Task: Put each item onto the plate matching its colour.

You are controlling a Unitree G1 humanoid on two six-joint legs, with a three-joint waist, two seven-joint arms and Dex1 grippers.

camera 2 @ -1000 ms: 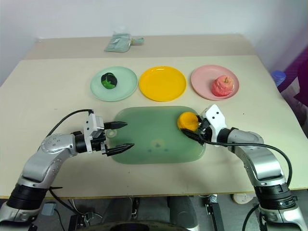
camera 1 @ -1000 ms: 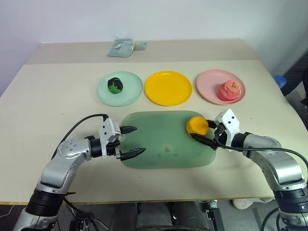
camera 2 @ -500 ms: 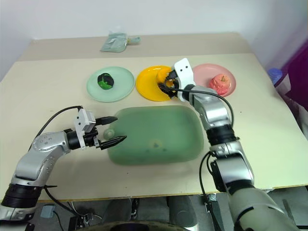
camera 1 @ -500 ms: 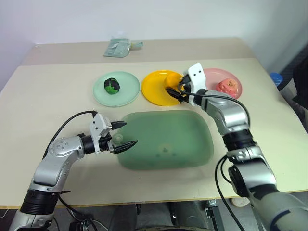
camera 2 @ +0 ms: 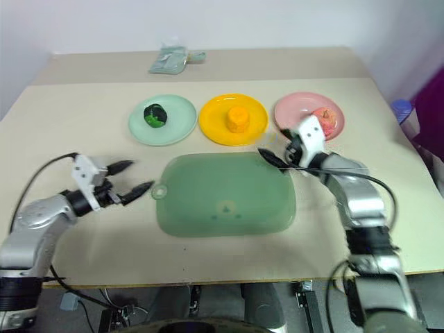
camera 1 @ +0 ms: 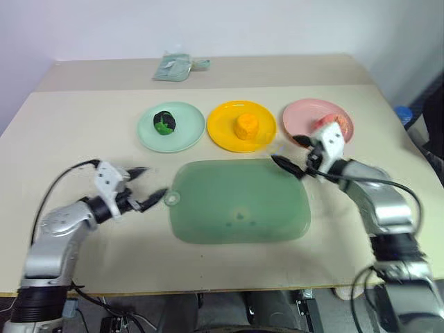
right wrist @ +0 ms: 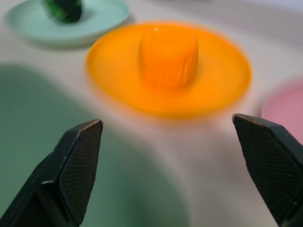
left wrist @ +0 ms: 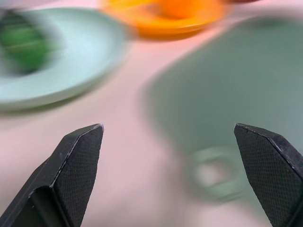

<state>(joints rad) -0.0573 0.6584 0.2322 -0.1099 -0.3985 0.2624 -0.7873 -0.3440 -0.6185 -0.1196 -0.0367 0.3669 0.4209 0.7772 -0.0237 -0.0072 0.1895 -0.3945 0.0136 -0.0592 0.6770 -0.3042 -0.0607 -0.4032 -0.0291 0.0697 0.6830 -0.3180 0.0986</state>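
While both end effectors [camera 1: 148, 186] [camera 1: 291, 154] gape empty, a beige table [camera 1: 83, 139] meets pale walls [camera 1: 277, 28].

Board: I saw a translucent green board [camera 1: 239, 201] lying flat near the front of the table, its small ring tab pointing left.
Table: I noted a beige table [camera 1: 69, 132].
Far edge: a crumpled greenish packet [camera 1: 175, 67] lay there, well apart from the board.

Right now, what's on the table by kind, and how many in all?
Round plates: 3 (mint green plate, yellow plate, pink plate)
Toy foods: 3 (green ball, orange cylinder, pink apple)
Green board: 1
Packet: 1
Total: 8
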